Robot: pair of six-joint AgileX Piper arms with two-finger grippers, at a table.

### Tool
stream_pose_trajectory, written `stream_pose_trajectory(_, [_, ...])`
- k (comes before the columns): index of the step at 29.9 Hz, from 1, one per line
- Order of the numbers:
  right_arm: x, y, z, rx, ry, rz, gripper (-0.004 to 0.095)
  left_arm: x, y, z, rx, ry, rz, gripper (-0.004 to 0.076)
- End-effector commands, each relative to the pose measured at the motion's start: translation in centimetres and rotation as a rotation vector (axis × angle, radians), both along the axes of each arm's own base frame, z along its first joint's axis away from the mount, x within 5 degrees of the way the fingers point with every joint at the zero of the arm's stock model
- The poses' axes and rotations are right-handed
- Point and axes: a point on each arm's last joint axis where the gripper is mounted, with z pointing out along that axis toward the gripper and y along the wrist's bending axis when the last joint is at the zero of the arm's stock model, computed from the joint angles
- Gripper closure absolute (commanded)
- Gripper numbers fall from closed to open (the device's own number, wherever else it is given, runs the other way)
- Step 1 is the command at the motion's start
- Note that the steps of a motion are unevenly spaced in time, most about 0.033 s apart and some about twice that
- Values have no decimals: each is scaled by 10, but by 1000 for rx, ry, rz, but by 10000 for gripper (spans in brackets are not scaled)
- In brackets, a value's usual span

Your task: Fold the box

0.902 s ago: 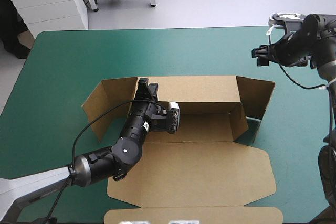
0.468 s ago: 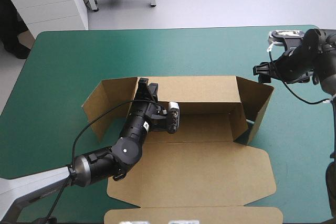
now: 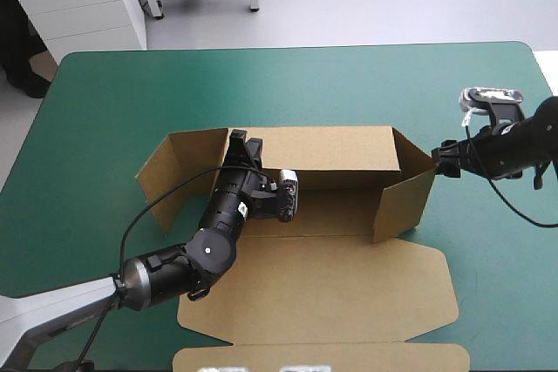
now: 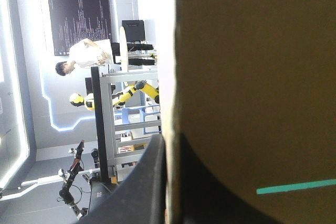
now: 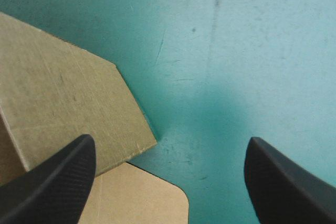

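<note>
txt/labels/brands/nos/signs: none legible | box: plain board, no readable print | checked: high, l wrist, r wrist views

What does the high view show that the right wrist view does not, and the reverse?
Only the high view shows the whole box, its lid flat, and the left gripper at its far wall. Only the right wrist view shows that the right gripper has its fingers wide apart, with the teal-green cover between them. Both show that gripper, the box's right end flap and the cover.
</note>
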Motion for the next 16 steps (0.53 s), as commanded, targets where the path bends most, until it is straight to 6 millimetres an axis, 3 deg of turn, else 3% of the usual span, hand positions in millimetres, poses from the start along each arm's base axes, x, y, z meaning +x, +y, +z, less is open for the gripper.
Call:
stream_pose_trajectory(1, [-11,5,0,46,-126,36,194,-1,4,19,-26,-84,15,734])
stream_pose_trajectory(9, [-25,15,-30,75,-141,207,194,-1,4,19,-29,-79,18,734])
stream_pose_trajectory(16, [-28,24,-35,107,-205,369,194,-2,3,18,-30,-73,7,734])
